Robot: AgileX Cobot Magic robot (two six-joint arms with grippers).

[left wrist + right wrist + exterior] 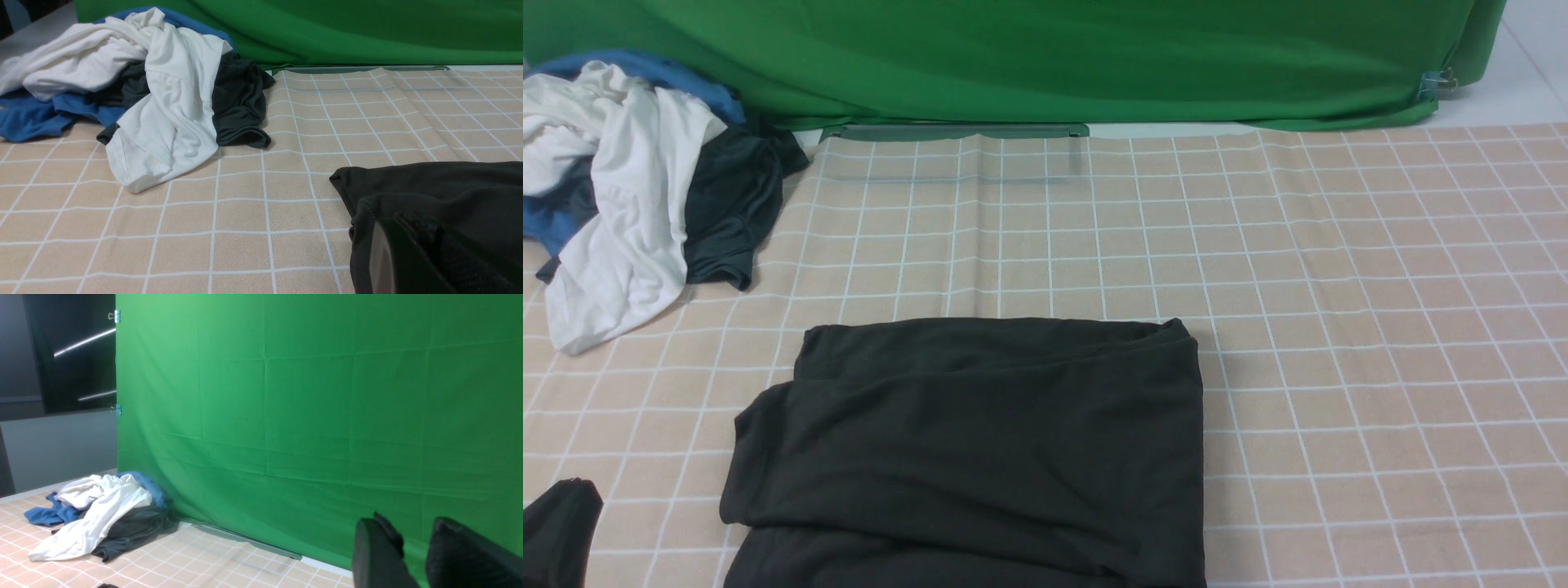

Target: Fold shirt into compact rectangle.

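While the shirt [980,441] lies folded in layers at the table's [1380,327] near middle, the fold looks nearly done. Left gripper [425,261] hovers to its left, jaw state unclear; right gripper [412,555] hangs raised, fingers apart, empty. Next comes one last tidy fold

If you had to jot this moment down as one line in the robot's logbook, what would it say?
black T-shirt: folded into rough rectangle, flat on checked tablecloth | right gripper: raised, open, empty | left gripper: raised, left of shirt, grip unclear | clothes pile: far left
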